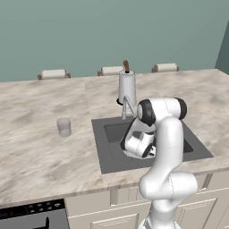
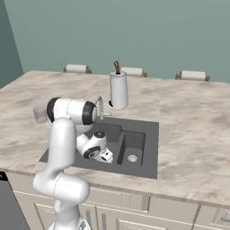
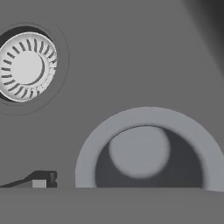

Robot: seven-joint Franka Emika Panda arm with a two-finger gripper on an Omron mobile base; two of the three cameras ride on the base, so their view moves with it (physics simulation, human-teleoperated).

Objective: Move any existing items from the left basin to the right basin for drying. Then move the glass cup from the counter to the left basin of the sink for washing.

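Desk [image 1: 40, 147]: marbled stone, smooth. Sink [image 2: 150, 148]: matt dark grey. Drain [image 3: 27, 66]: shiny silver metal. Cup [image 1: 64, 127]: clear glass. Canister [image 1: 126, 87]: brushed steel.

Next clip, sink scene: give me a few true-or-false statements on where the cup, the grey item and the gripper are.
1. The glass cup stands on the counter. True.
2. The gripper is down in the sink. True.
3. The gripper is shut on the cup. False: it is open and holds nothing.
4. The small round grey object lies in the narrower right basin. False: it lies in the left basin, near the silver drain.
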